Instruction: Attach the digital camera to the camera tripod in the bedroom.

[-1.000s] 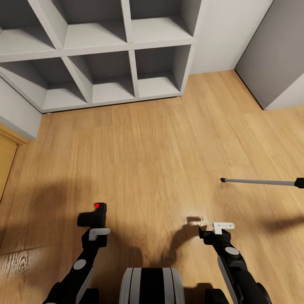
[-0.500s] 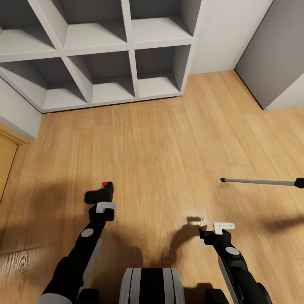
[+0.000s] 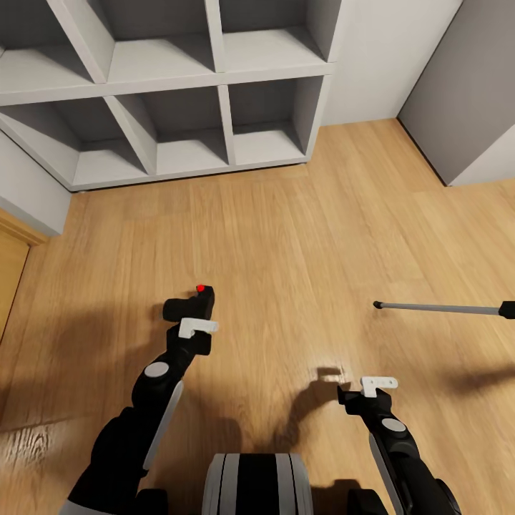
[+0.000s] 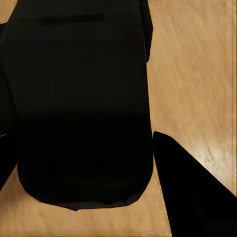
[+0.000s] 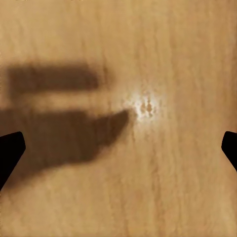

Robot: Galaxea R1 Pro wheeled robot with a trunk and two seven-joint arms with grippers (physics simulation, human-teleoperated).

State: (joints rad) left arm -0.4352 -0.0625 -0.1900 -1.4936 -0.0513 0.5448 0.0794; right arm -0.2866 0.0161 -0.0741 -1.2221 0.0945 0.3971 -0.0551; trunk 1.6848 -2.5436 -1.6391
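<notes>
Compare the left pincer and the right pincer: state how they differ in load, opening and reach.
Load: the left pincer is shut on the digital camera; the right pincer holds nothing.
Opening: the left pincer's fingers clamp the camera body, while the right pincer's fingertips stand wide apart.
Reach: the left pincer is extended farther forward than the right pincer.
Both hang over the wood floor.

Count, head view: one small black digital camera with a round red button on top (image 3: 189, 306); one thin silver metal tripod leg with a black tip (image 3: 436, 308), entering from the right edge; one grey cube shelf unit (image 3: 179, 86), of which six open compartments are at least partly visible, three per row. Two black robot arms with white-tipped grippers: left gripper (image 3: 197, 327), right gripper (image 3: 377, 383). One light wood plank floor (image 3: 286, 243).
</notes>
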